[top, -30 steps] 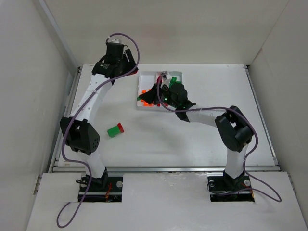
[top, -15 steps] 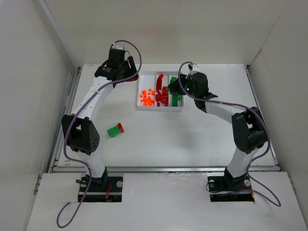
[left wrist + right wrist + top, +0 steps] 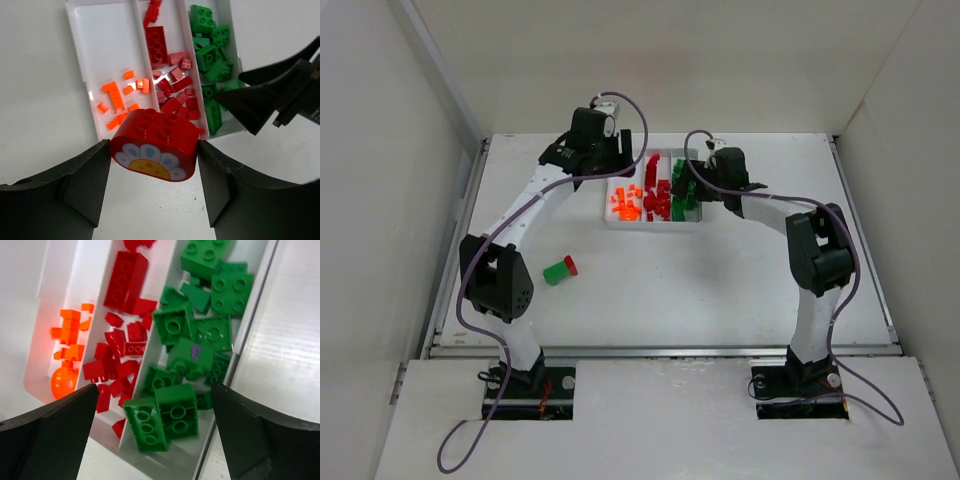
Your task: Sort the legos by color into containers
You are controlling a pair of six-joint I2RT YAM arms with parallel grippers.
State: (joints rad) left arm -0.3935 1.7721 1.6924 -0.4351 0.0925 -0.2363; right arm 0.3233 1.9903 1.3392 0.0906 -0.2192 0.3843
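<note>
Left gripper [image 3: 154, 150]: jaws clamped on a red rounded brick [image 3: 155, 131] with a flower print on its side, held high over the far-left part of the tray [image 3: 95, 45].
Right gripper [image 3: 155, 432]: jaws spread wide with nothing between them, over the near end of the tray's right-hand compartment.
Tray contents: orange legos [image 3: 120, 97] in the left compartment, red legos [image 3: 172, 85] in the middle, green legos [image 3: 200, 335] on the right.
Just changed: a second ago the right jaws were narrower and sat higher over the tray's middle. Now they stand open at its right side, so a green piece was probably just dropped there. The left arm has swung in from beyond the tray's far-left corner.
Meaning: the red brick looks next for the middle compartment.
Still out: a green-and-red piece [image 3: 559, 270] lies on the desk [image 3: 720, 290], well off the tray's near-left corner; it is too small to tell whether it is one brick or two.
</note>
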